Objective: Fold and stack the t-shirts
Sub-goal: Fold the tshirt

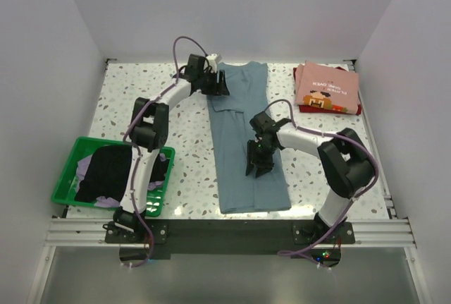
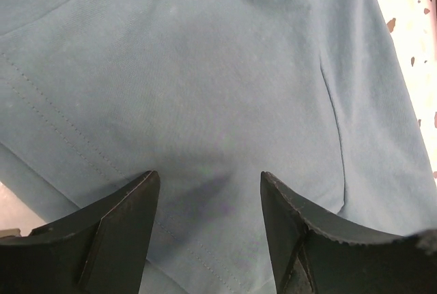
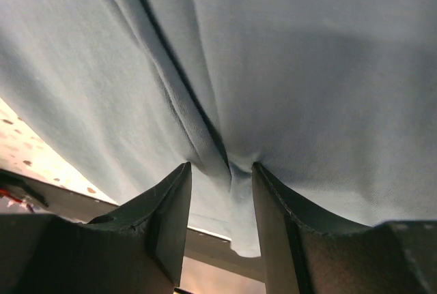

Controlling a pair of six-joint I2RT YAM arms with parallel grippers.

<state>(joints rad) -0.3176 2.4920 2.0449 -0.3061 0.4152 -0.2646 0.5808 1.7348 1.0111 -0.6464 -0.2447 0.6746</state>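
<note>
On grey-blue t-shirt (image 1: 236,142), right gripper (image 1: 256,168) part open, left gripper (image 1: 220,87) apart over it, pink t-shirt (image 1: 325,89), green basket (image 1: 63,177) nearby.

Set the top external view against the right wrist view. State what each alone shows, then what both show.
Only the top external: the left gripper at the far end of the grey-blue t-shirt, the folded pink t-shirt lying on a dark red t-shirt at the far right, and the green basket holding a black t-shirt and a lavender t-shirt.
Only the right wrist: the cloth puckers into a ridge that runs in between the fingers.
Both: the table, the grey-blue t-shirt and the right gripper on it.
</note>
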